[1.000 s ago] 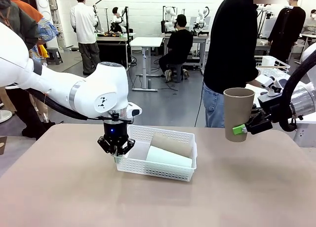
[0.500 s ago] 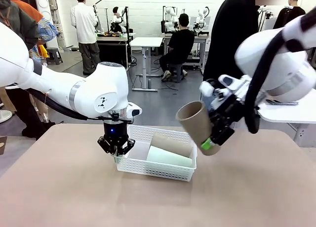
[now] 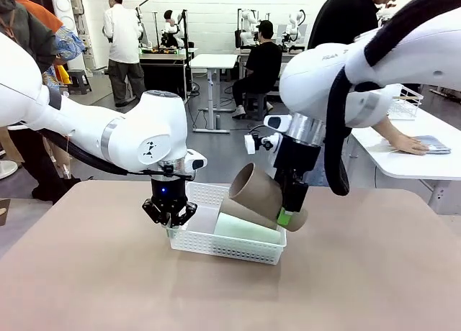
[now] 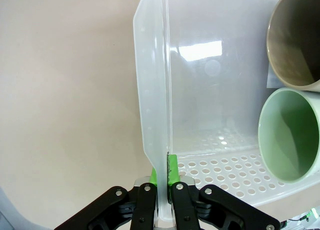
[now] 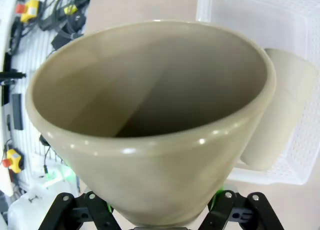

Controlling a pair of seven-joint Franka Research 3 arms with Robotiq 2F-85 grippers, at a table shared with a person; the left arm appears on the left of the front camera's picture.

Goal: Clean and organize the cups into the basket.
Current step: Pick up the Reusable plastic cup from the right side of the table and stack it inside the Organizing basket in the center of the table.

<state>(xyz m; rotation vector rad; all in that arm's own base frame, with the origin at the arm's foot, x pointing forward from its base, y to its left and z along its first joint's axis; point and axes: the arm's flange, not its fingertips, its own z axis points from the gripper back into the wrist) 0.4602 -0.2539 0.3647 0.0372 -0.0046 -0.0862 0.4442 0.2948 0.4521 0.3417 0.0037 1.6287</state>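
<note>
Tan cup [image 3: 261, 194] clamped between right gripper [image 3: 287, 214] fingers, tilted over basket [image 3: 229, 246]; left gripper [image 4: 162, 182] pinches basket's end wall.

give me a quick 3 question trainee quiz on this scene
1. True or false: the left gripper is shut on the basket wall.
2. How many cups lie in the basket? A) none B) two C) four
3. What does the right gripper hold?

Key: 1 true. 2 B: a mint cup and a tan cup. 3 a third cup, tan, tilted over the basket.
</note>
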